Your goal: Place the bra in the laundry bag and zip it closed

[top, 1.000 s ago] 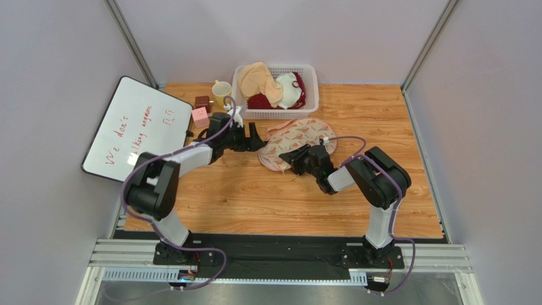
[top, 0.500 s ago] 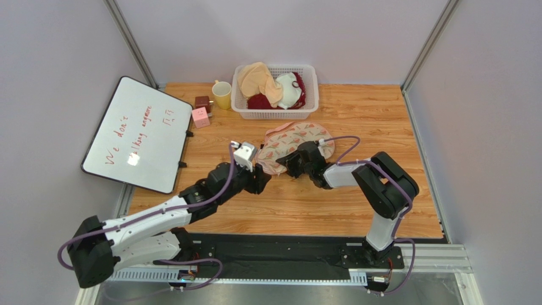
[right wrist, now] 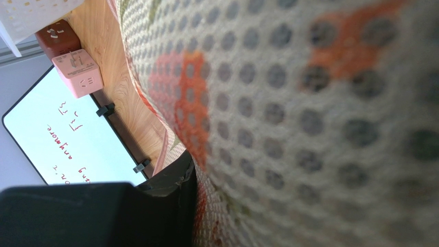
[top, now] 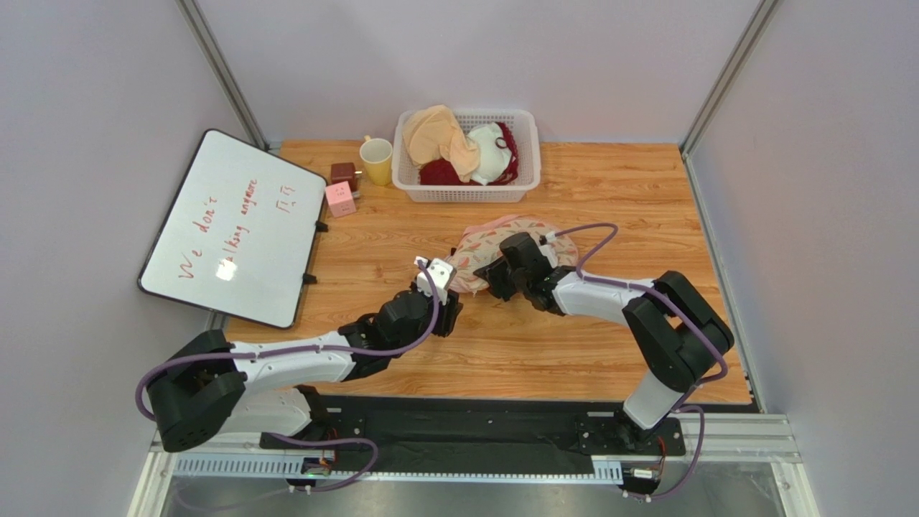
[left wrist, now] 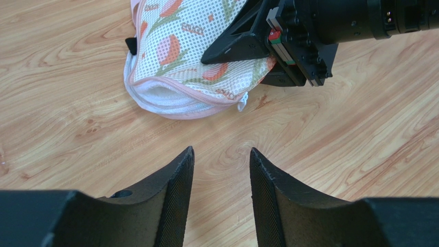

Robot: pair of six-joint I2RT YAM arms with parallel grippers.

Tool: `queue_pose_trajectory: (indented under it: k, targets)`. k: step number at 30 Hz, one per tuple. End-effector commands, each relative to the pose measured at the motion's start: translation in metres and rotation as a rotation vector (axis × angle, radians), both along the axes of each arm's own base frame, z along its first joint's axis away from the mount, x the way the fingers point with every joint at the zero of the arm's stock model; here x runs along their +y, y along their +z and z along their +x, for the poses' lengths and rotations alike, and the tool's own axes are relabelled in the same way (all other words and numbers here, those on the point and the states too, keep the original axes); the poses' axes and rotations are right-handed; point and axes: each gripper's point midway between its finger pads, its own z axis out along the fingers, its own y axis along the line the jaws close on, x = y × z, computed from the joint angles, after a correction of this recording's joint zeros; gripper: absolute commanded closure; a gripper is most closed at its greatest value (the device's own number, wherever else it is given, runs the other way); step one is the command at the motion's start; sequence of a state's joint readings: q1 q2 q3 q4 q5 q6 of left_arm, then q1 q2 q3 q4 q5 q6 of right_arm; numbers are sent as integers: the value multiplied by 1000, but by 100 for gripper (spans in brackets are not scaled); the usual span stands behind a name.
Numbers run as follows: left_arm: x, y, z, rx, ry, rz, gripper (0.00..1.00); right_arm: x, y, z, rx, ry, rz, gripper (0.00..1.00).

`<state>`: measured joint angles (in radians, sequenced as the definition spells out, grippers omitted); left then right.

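Note:
The laundry bag [top: 516, 237] lies bunched and bulging at mid-table, cream mesh with pink-red prints and pink zipper edging. It also shows in the left wrist view [left wrist: 178, 56]. My right gripper [top: 489, 276] is shut on its near edge; its black fingers [left wrist: 234, 45] pinch the fabric. In the right wrist view the mesh [right wrist: 309, 113] fills the frame beside one finger [right wrist: 154, 206]. My left gripper [left wrist: 220, 154] is open and empty, low over bare wood just short of the bag's zipper edge [top: 444, 307]. The grey bra is hidden.
A white slatted basket [top: 466, 195] at the back holds a beige bra [top: 437, 129] and a white bra with dark-red trim [top: 496, 151]. A yellow mug [top: 376, 161], a pink cube [top: 340, 198], a brown cube [top: 344, 172] and a whiteboard [top: 232, 226] stand at the left.
My left arm swung from the bag's far-left side round to its near-left end and stretched low. My right gripper stayed nearly in place on the bag, which bunched up.

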<state>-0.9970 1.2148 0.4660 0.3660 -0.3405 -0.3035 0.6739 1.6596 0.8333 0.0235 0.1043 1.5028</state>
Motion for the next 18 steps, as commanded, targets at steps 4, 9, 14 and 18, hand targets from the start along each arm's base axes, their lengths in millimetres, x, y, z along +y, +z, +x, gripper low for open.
queue_pose_trajectory:
  k: [4, 9, 14, 18]
  targets:
    - [-18, 10, 0, -124, -103, -68, 51, 2, 7, 2, 14, -21, -34, 87]
    - [-28, -2, 6, -120, -141, -46, 67, -2, 10, 2, 11, -14, -71, 88]
    - [-39, -7, 11, -139, -164, -56, 63, -3, 9, -2, 42, -35, -56, 88]
    - [-46, -6, 14, -163, -183, -57, 55, -4, 4, -7, 79, -49, -45, 88]
